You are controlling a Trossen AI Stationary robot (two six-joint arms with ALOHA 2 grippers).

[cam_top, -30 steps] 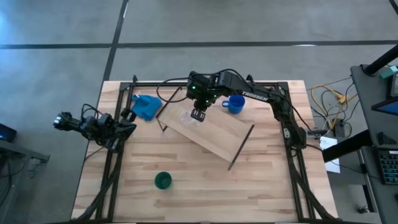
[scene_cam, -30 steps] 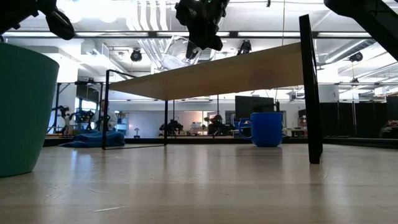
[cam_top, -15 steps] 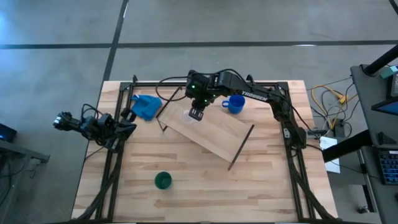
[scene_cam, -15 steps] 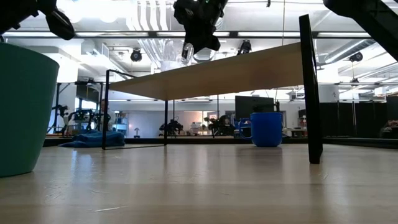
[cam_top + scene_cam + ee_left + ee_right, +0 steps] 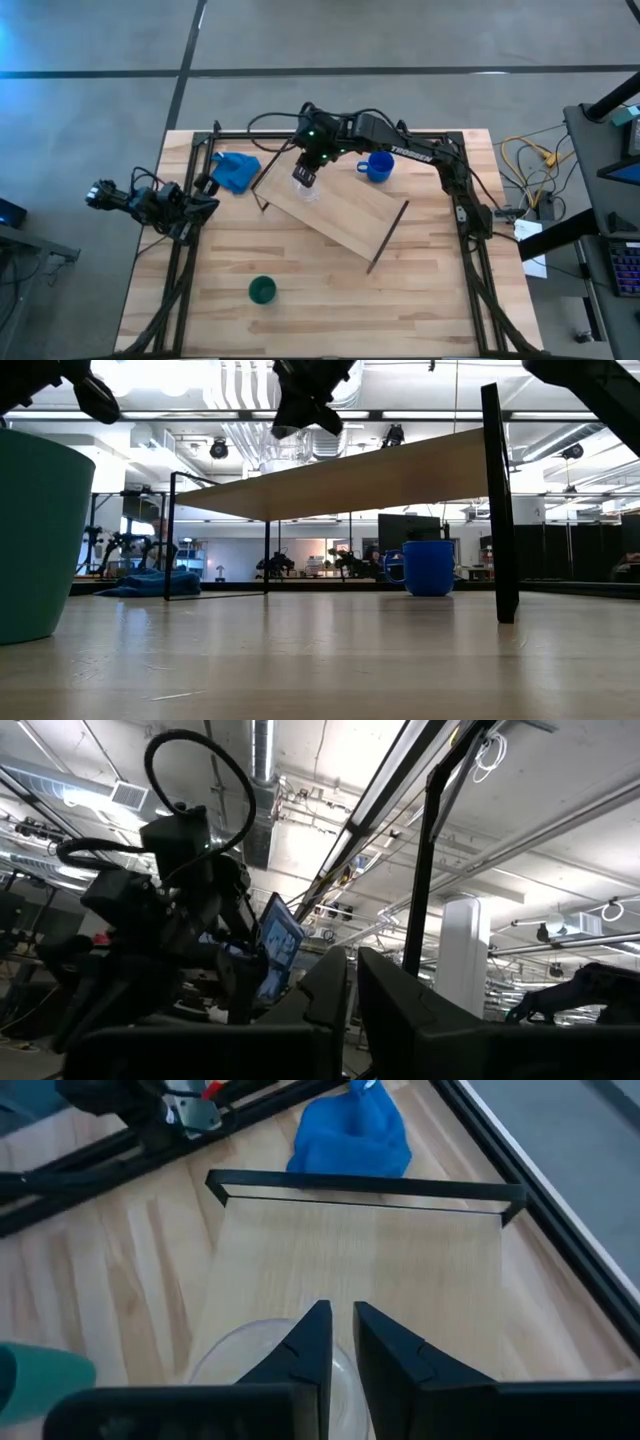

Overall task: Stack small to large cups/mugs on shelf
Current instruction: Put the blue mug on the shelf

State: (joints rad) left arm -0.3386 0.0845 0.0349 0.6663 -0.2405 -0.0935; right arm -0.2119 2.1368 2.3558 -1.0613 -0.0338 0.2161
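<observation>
The clear glass cup (image 5: 306, 190) stands upright on the shelf (image 5: 345, 210), near the shelf's end that has the blue cloth (image 5: 236, 171) just beyond it. In the right wrist view the cup's rim (image 5: 262, 1360) shows below that arm's two fingers (image 5: 302, 1348), which are apart by a narrow gap and pinch nothing.

The right hand (image 5: 305, 174) hovers just above the cup, over that same end of the shelf; in the low view it hangs above the plank, clear of it (image 5: 300, 405).

The shelf lies at an angle on the desk (image 5: 330, 300), its dark rod frames at both short ends. The blue mug (image 5: 378, 166) stands on the desk just beside the shelf's long edge, on the side away from the green cup. The dark green cup (image 5: 262, 291) stands on the desk, well apart from the shelf.

The left hand (image 5: 205, 186) waits beyond the cloth from the shelf, over the desk's edge; its fingers (image 5: 330, 985) are nearly pressed together, holding nothing.
</observation>
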